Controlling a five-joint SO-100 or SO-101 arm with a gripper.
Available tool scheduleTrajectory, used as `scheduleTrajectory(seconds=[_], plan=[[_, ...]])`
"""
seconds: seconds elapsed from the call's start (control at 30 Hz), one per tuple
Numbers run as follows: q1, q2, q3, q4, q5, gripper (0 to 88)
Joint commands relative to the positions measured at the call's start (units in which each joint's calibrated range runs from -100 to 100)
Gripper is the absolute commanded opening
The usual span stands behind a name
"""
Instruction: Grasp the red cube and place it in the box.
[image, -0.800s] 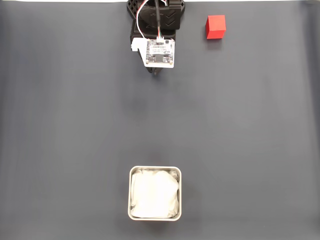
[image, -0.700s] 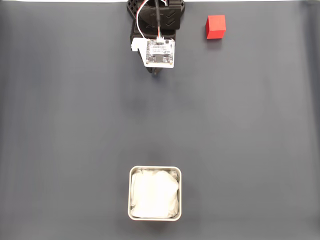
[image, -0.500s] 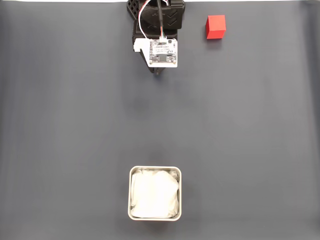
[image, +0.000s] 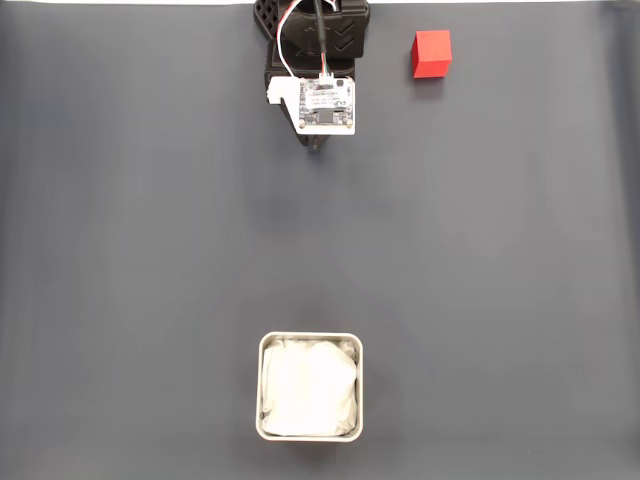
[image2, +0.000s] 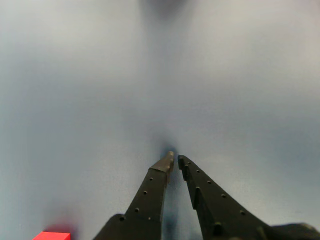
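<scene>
A dark grey bench seen from above in the fixed view. At the top centre sits the black robot arm, a white circuit board on its wrist. The red cube rests on the bench in the upper right of this view, level with the arm's base and well apart from it, so the coming reach has to swing toward the right of the frame rather than straight out. In the wrist view the tool enters from the bottom edge, its two black fingers almost together with only a thin gap at the tips, holding nothing. A sliver of the red cube shows at the bottom left corner of that view, behind and to the side of the tips; the far bench is blurred, so how high the tool hovers is hard to judge. The box, a silver tin with white lining, stands at the bottom centre of the fixed view, far from the cube. The bench between the tool, the cube and the box shows only bare surface.
</scene>
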Motion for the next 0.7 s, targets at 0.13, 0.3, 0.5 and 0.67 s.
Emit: scheduleTrajectory(seconds=[0.13, 0.3, 0.5, 0.67], plan=[[-0.53, 0.09, 0.45, 1.28, -0.24, 0.0], [-0.46, 0.09, 0.45, -2.65, -1.37, 0.0], [-0.32, 2.69, -7.67, -14.05, -2.00, 0.0], [-0.88, 12.48, -24.82, -21.02, -2.49, 0.0]])
